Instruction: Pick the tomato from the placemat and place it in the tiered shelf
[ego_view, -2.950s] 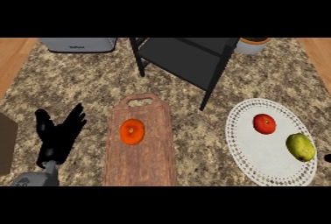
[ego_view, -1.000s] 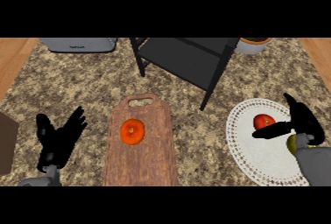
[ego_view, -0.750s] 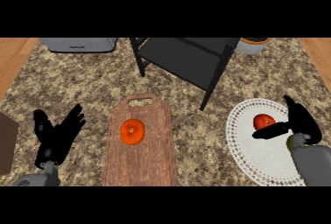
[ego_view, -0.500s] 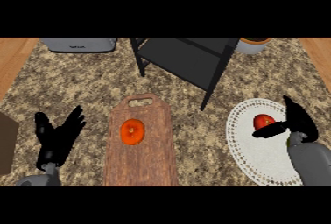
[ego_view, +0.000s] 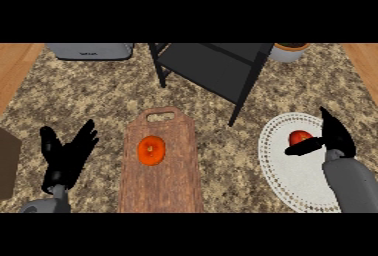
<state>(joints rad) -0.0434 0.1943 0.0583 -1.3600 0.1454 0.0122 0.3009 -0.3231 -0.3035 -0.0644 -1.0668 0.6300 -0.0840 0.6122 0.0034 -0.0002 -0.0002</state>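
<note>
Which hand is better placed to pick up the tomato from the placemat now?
The right hand. It is already over the white placemat, its thumb reaching across the tomato. The left hand rests open at the far left, to the left of the cutting board.

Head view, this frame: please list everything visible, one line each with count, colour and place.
tomato: 1, red, on the placemat, beside the right hand's thumb
placemat: 1, white, round, lacy edge, counter right
tiered shelf: 1, black, counter top centre
cutting board: 1, brown wood, counter centre
orange fruit: 1, orange, on the cutting board
toaster: 1, grey, top left
pot: 1, pale with brown rim, top right
counter: 1, speckled brown stone
left hand: 1, black, lower left, open, resting
right hand: 1, black, at the tomato, not closed round it
</note>
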